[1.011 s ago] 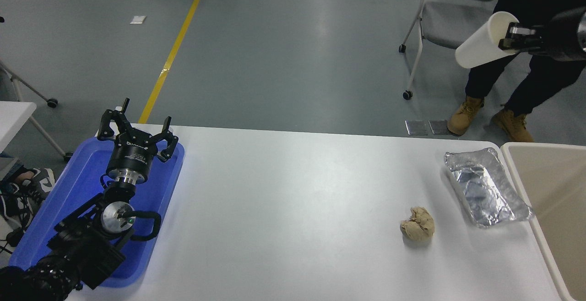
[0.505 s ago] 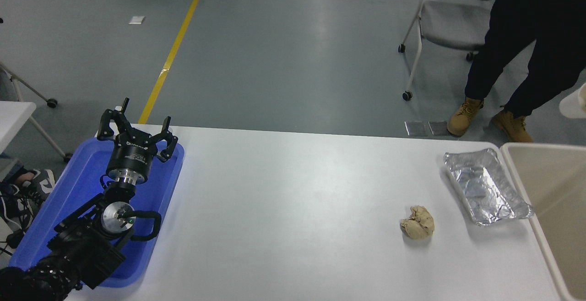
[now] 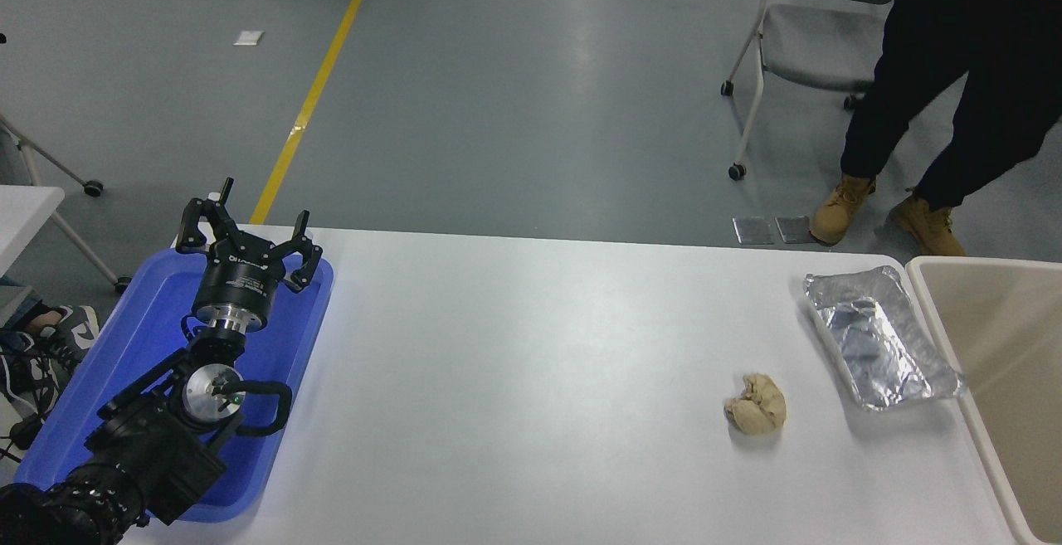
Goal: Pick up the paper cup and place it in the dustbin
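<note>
A: Zero paper cups in sight from here, not on the desk (image 3: 531,379), not in any fingers. Can't see into the dustbin (image 3: 928,288) beyond its near wall, so can't tell if the cup's inside.

B: Right arm?

A: Out of view. Left gripper (image 3: 247,240) parked over the blue tray (image 3: 124,346), fingers spread, holding nothing.

B: So which step?

A: My guess: drop stage or done. Can't confirm.

B: What else is on the desk?

A: Crumpled tan paper ball (image 3: 756,405), well apart from the bin. Foil tray (image 3: 879,338) just beside the bin rim. A person (image 3: 954,72) and a chair (image 3: 817,22) on the far side.

B: Next move?

A: Needs a look into the bin to verify.
</note>
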Action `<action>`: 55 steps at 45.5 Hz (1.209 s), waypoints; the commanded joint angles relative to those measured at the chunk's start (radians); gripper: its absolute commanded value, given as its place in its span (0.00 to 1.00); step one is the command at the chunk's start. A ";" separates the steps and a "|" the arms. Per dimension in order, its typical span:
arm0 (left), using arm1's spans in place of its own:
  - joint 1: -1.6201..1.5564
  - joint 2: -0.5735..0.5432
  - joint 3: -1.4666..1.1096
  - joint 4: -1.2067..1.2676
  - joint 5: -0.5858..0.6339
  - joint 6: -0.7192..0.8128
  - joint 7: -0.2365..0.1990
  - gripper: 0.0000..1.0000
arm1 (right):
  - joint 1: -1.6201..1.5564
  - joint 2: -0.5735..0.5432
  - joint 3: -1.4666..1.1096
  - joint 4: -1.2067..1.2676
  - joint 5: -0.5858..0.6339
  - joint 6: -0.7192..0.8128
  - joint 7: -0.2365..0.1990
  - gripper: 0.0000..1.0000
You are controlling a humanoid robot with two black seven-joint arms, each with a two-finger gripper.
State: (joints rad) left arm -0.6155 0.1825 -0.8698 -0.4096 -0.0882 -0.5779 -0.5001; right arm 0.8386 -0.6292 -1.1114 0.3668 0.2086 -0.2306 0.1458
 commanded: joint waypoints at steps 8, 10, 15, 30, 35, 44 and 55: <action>0.000 0.000 0.000 0.000 0.001 0.000 0.000 1.00 | -0.153 0.055 0.123 -0.005 0.006 -0.055 -0.006 0.00; 0.000 0.000 0.000 0.000 0.001 0.000 0.000 1.00 | -0.153 0.057 0.125 -0.005 0.003 -0.055 -0.006 0.00; -0.001 0.000 0.000 0.000 0.001 0.000 0.000 1.00 | -0.164 0.063 0.133 -0.005 0.002 -0.055 -0.006 0.00; -0.001 0.000 0.000 0.000 0.001 0.000 0.000 1.00 | -0.167 0.072 0.139 -0.006 0.000 -0.055 -0.005 0.00; 0.000 0.000 0.000 0.000 0.001 0.000 0.000 1.00 | -0.167 0.074 0.139 -0.008 0.000 -0.056 -0.005 0.00; -0.001 0.000 0.000 0.000 -0.001 0.001 0.000 1.00 | -0.165 0.074 0.154 -0.011 0.000 -0.105 -0.005 0.47; 0.000 0.000 0.000 0.000 0.001 0.000 0.000 1.00 | -0.150 0.068 0.176 -0.009 -0.005 -0.131 -0.003 0.99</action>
State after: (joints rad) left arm -0.6160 0.1825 -0.8698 -0.4096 -0.0876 -0.5779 -0.5001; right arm 0.6784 -0.5572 -0.9550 0.3577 0.2071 -0.3350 0.1412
